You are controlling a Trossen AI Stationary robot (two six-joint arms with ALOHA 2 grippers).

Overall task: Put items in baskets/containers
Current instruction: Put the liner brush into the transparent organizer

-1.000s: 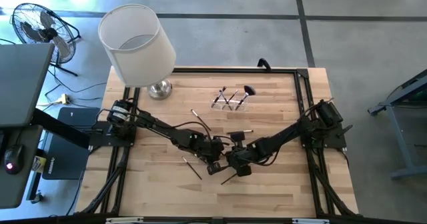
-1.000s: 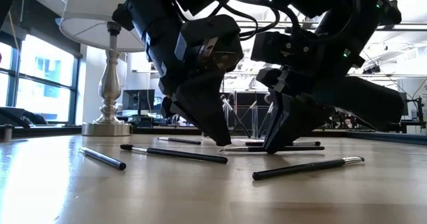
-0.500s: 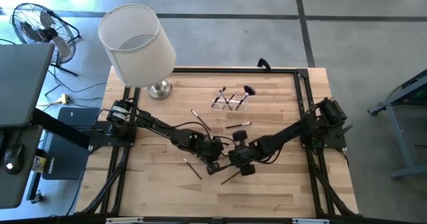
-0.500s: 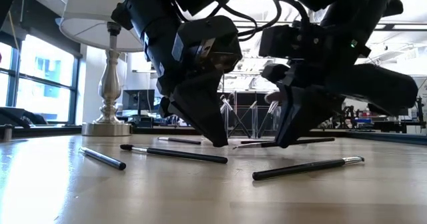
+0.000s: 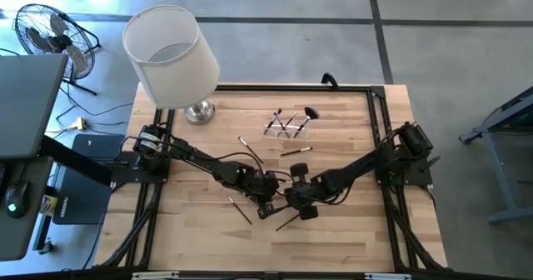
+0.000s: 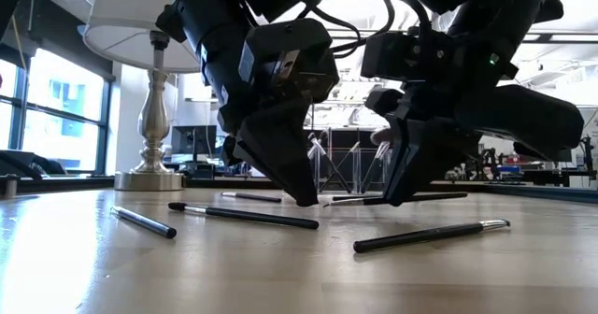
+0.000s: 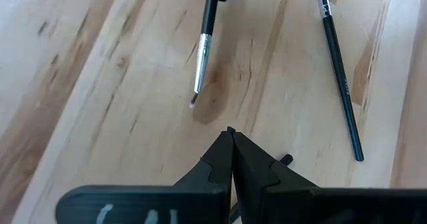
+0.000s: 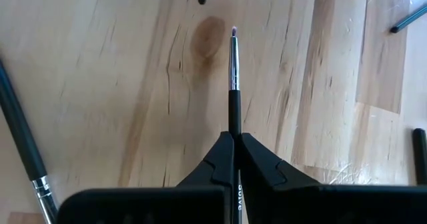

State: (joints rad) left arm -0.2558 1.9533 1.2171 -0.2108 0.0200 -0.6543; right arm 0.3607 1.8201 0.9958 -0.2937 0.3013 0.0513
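My right gripper [image 8: 235,136] is shut on a slim dark makeup brush [image 8: 233,71] just above mid-table. The brush's silver ferrule and small tip point at my left gripper [image 7: 231,134]. That gripper stands shut close by, to the left [image 5: 268,192], low over the wood, with nothing seen between its fingers. Several other brushes lie flat on the table [image 5: 239,209] [image 5: 287,222] [image 5: 250,151] [image 5: 297,152]. The clear holder [image 5: 287,128] stands toward the far edge with a few brushes leaning in it. My right gripper pinches the brush's dark handle [image 8: 235,121] between its two fingers, behind the ferrule. The fingers slant down from the table's right side. In the low view the brush [image 6: 439,198] is lifted clear of the wood and nearly level, sticking out on both sides of the fingers.
A lamp with a big white shade [image 5: 171,55] and a silver base [image 5: 200,111] stands at the far left corner. Black frame rails [image 5: 379,113] border the table. Loose brushes lie around the middle of the table.
My right gripper has risen slightly with the brush. A second ago the brush lay on the wood under the fingers; it now hangs clear of the table, nearly level.
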